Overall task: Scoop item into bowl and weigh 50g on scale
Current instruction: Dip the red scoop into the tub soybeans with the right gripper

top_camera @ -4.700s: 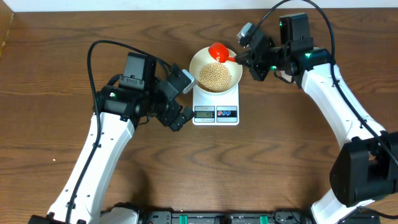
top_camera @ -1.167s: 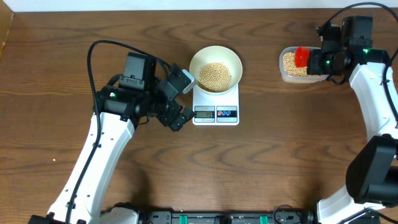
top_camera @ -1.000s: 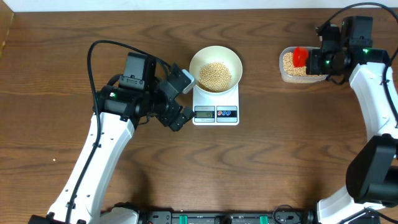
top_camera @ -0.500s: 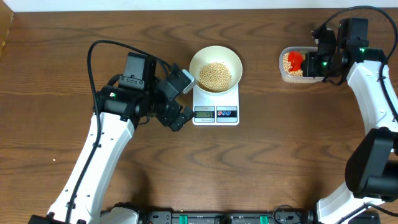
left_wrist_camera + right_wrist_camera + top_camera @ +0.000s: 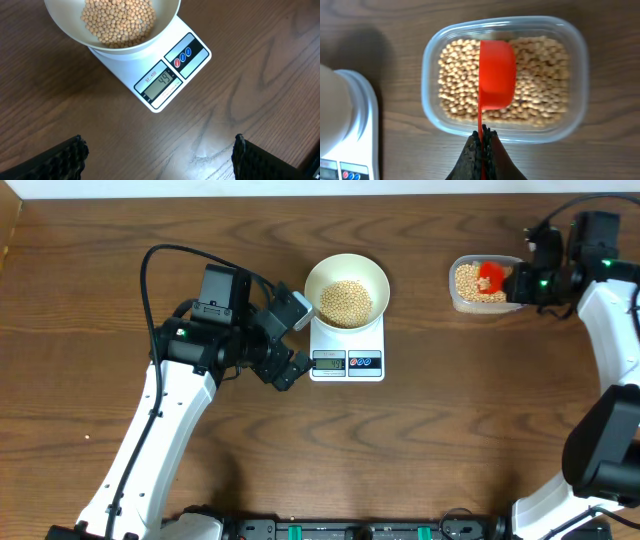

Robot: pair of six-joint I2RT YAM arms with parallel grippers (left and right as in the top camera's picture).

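Top-up step, we judged: right claw [image 5: 481,145] pinched the handle of the red scoop [image 5: 496,75], its cup just ahead over the beans [image 5: 455,85] in the clear tub [image 5: 580,65]; left claw [image 5: 159,157] stood spread, scale [image 5: 125,70] and white bowl [image 5: 167,17] ahead, display [image 5: 159,86] at 49; next called for only a few beans.

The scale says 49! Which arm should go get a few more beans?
Right. The right arm has its jaws shut on the red scoop over the tub of beans. The left arm has open, empty jaws beside the scale.
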